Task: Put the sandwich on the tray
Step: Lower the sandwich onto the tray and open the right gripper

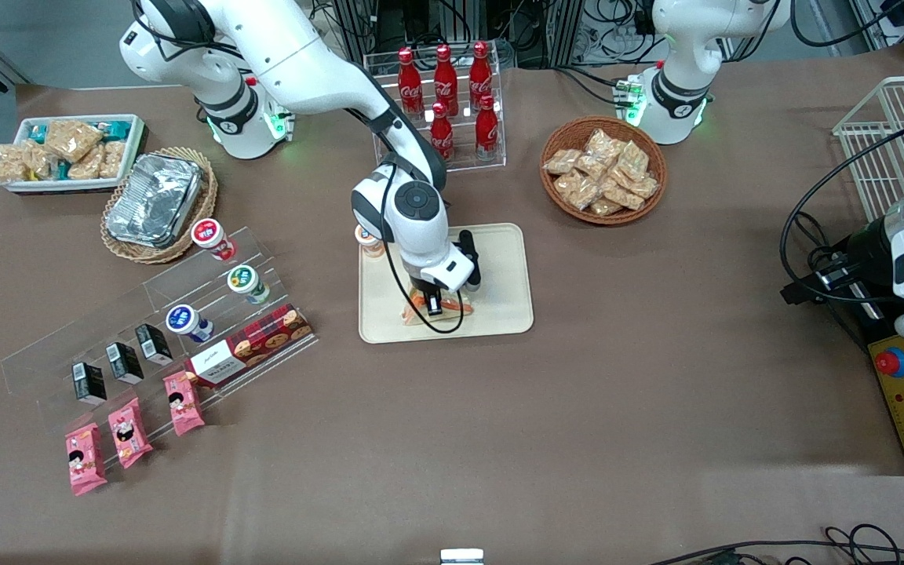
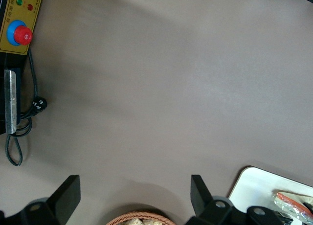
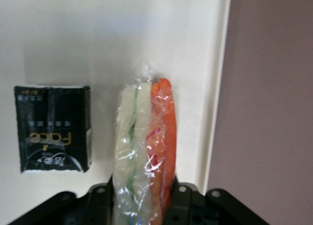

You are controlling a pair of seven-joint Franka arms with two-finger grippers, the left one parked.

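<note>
Three things sit on the cream tray near the middle of the front view: the wrapped sandwich at the tray's edge nearest the camera, a small black carton, and a small cup at the tray corner toward the upper left. We see the end effector directly over the sandwich, low on the tray. In the right wrist view the sandwich stands on its edge, pale bread with a green line on one face and an orange layer on the other, its clear wrap reaching down between the black base of the end effector. The fingertips themselves are hidden by the sandwich, so we cannot tell whether they press on it or stand apart. The small black carton lies flat on the tray just beside the sandwich, apart from it. The sandwich lies close to the tray's rim, with the brown surface past the rim.

In the front view's upper right, a wicker basket of tan snack packets rests on the brown surface, and a clear rack of red bottles stands above the tray in the frame.
</note>
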